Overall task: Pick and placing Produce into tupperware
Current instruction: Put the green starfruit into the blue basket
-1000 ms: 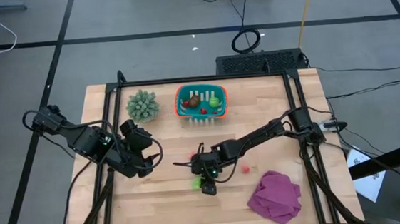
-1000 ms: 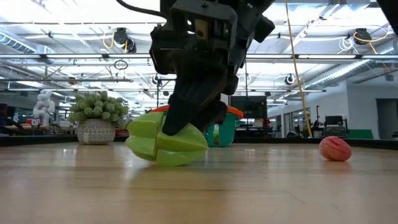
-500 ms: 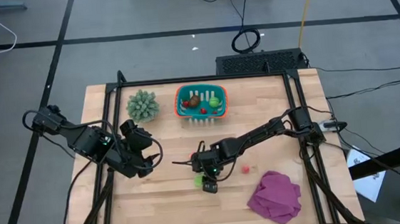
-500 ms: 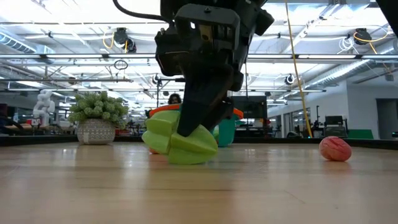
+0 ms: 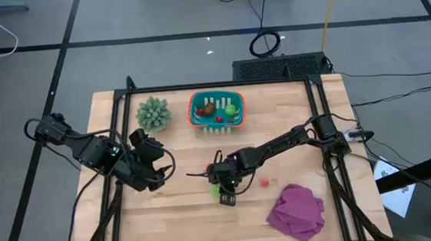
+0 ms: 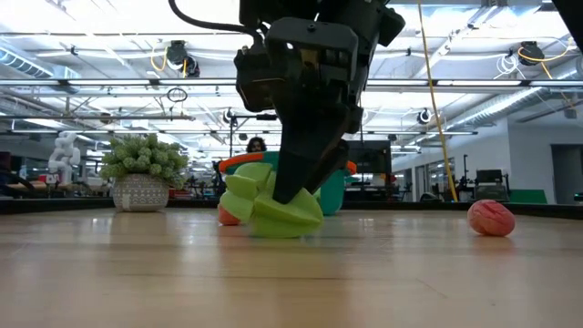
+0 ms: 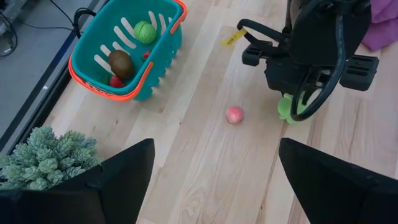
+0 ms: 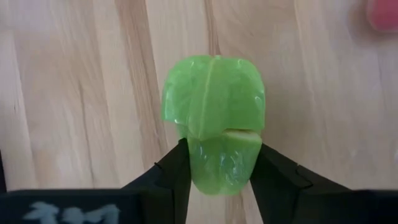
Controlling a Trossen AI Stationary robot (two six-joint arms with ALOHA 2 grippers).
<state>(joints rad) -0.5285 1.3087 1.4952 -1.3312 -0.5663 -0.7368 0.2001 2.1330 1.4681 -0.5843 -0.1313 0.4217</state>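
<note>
Your right gripper (image 8: 214,168) stands low over the table's middle, jaws closed against both flanks of the ridged green produce piece (image 8: 213,127) — it rests on the wood, so the hold must prove firm before lifting. The tupperware (image 5: 216,109) waits at the far edge, partly filled. Your left gripper (image 7: 211,177) idles wide open, empty.

Overhead camera looked straight down on the whole table (image 5: 168,209). Low camera sat at tabletop level, facing the room. Left wrist camera viewed the tupperware (image 7: 127,53) from farther off; right wrist camera sat close above the green produce (image 8: 213,121), shared with the low view.
</note>
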